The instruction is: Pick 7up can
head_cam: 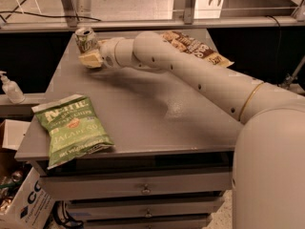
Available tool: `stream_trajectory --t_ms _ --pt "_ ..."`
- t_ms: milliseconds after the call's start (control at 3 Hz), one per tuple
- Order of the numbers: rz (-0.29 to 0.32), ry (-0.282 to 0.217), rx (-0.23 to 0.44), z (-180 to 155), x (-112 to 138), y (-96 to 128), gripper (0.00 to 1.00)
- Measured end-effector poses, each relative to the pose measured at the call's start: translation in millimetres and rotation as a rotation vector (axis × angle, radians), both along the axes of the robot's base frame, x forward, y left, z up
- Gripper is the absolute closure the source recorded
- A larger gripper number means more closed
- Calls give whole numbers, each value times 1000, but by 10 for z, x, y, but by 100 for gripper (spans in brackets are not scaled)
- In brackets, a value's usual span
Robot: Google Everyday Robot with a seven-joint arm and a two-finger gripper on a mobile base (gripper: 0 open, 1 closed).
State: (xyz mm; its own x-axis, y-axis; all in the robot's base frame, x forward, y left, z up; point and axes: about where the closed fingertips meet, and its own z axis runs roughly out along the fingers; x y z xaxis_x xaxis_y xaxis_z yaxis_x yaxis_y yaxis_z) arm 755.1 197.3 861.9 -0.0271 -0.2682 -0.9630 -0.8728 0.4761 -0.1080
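Observation:
The 7up can point(86, 38) stands at the far left corner of the grey table point(143, 109). It is white and green with a silver top and leans slightly. My gripper point(90, 59) is at the end of the white arm point(190, 70), which reaches in from the right. The gripper sits low over the table, with one finger in front of the can and one behind it. I cannot tell whether it holds the can.
A green jalapeno chip bag point(71, 128) lies at the table's front left. A brown snack bag point(198, 46) lies at the far right behind the arm. A white pump bottle point(10, 87) stands on a ledge to the left. Drawers point(143, 190) are below the tabletop.

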Motion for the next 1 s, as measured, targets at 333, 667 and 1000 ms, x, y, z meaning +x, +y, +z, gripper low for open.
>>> stream_trajectory --t_ms 333,667,1000 --pt "18 -23 39 256 -67 22 100" --pt "17 -61 79 598 -195 -133 100" --pt "16 -61 82 609 -200 -152 100"
